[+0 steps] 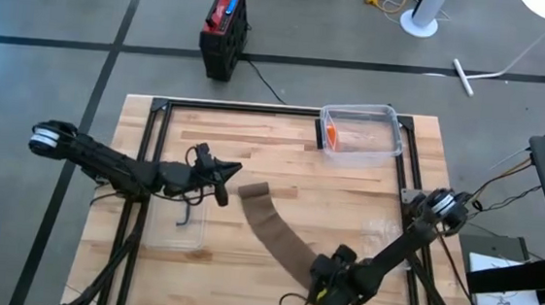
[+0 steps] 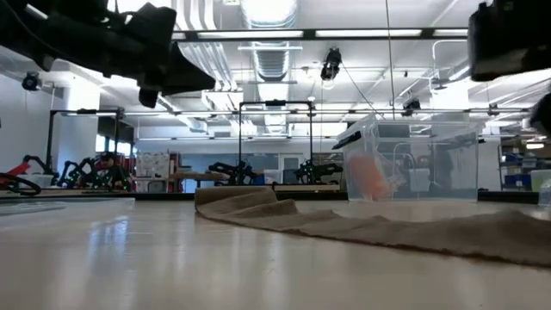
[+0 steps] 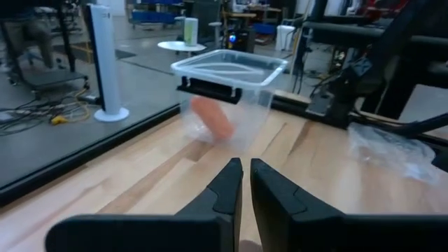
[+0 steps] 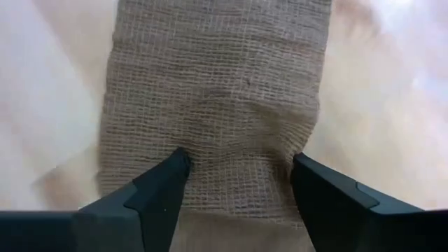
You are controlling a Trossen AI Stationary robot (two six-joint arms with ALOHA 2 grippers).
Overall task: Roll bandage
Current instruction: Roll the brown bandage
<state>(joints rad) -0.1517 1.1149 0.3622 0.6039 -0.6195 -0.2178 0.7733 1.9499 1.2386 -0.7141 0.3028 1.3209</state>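
A brown woven bandage [image 1: 276, 233] lies as a long strip on the wooden table. Its far end is rolled into a short roll [image 1: 253, 190], which also shows in the low view [image 2: 237, 200]. My right gripper [image 4: 238, 168] points steeply down over the strip's near end [image 1: 326, 279], open, with its fingertips spread across the weave. My left gripper [image 1: 235, 172] is shut, empty and raised above the table just left of the roll. It points level toward the clear box [image 3: 227, 94]. My right gripper sets its two open fingertips [image 4: 175, 164] on the top of the strip near its near end [image 4: 238, 140]. They come from above and slant down, spanning much of the strip's width. The bandage lies rippled on the table, rolled over itself at the far end.
A clear plastic box [image 1: 360, 132] with an orange thing inside stands at the far right. Crumpled clear plastic [image 1: 383, 234] lies near the right arm. A clear tray [image 1: 174, 228] sits at the near left. A black frame [image 1: 237, 109] borders the table.
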